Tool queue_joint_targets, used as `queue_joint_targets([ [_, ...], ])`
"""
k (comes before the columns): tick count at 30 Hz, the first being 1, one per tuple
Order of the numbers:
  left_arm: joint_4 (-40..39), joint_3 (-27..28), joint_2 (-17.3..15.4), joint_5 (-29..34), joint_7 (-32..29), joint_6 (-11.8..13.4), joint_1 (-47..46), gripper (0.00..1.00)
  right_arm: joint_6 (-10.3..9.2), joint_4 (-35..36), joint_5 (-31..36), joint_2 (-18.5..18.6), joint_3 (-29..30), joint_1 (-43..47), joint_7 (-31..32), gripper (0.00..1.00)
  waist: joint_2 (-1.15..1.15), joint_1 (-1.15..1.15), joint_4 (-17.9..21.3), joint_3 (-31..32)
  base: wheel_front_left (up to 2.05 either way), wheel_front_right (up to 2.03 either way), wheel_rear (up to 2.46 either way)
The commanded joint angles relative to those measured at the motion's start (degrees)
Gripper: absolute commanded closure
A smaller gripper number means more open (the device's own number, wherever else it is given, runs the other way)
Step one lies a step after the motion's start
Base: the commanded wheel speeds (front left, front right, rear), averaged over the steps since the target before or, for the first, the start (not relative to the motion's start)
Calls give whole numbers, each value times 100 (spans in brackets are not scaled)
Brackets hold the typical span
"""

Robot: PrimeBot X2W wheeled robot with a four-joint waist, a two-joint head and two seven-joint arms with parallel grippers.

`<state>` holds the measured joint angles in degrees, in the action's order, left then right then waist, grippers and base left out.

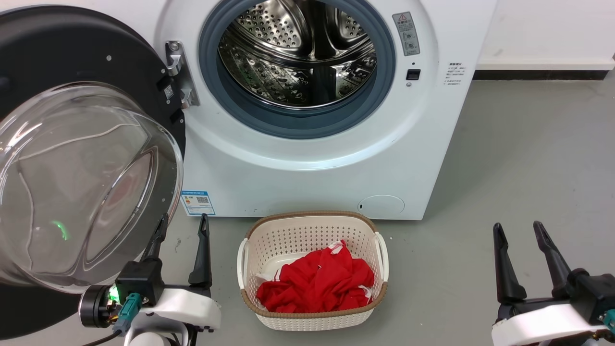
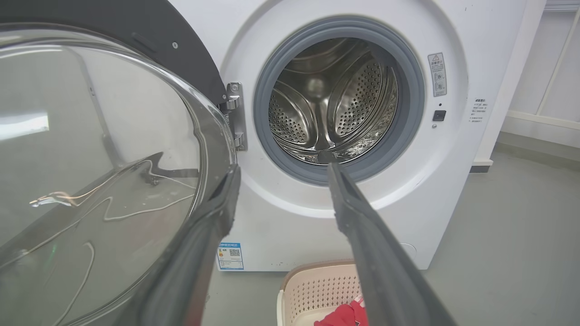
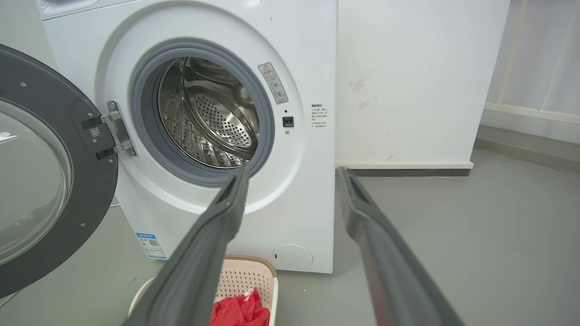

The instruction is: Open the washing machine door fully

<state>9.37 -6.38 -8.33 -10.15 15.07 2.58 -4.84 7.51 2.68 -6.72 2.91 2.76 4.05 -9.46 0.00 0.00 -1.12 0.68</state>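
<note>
The washing machine [image 1: 312, 178] is carrying three pieces of print, none large enough to read. A blue label sticker [image 1: 197, 203] with a QR code is sitting at the machine's lower front corner on the robot's left. A grey warning sticker [image 1: 406, 33] with a red triangle is sitting on the right of the drum opening, and a few lines of small print [image 1: 454, 73] are running along the machine's right front edge.

The washing machine door [image 1: 57, 48] is hanging wide open on its hinge [image 1: 180, 72] at the left of the opening, its glass bowl window [image 1: 81, 182] bulging outward.

The left gripper [image 1: 184, 218] is holding its fingers apart, gripping nothing. One finger is lying just beside the bowl's rim; contact cannot be told. The right gripper [image 1: 518, 226] is also spread and holding nothing, well to the machine's right over bare grey floor [image 1: 528, 168].

A cream basket [image 1: 312, 218] with red cloth [image 1: 317, 281] is standing just before the machine's front, between the two grippers.
</note>
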Motion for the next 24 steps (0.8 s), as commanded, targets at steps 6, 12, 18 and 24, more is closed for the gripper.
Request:
queue_joint_targets([
  [6,8,38,24,146,13,-2,96,0,-4,-69,-76,-7,-45,131,0,0,0,0,59,-3,0,0,0],
  [12,50,53,41,188,13,-72,77,0,-4,-161,-78,-7,-33,85,-34,0,0,0,59,-17,0,0,0],
  [18,64,74,70,213,13,-109,83,0,-4,-195,-69,-7,-9,46,-58,0,0,0,67,-20,0,0,0],
  [24,67,111,92,241,13,-144,85,0,-4,-218,-79,-7,-6,28,-61,0,0,0,72,-24,0,0,0],
])
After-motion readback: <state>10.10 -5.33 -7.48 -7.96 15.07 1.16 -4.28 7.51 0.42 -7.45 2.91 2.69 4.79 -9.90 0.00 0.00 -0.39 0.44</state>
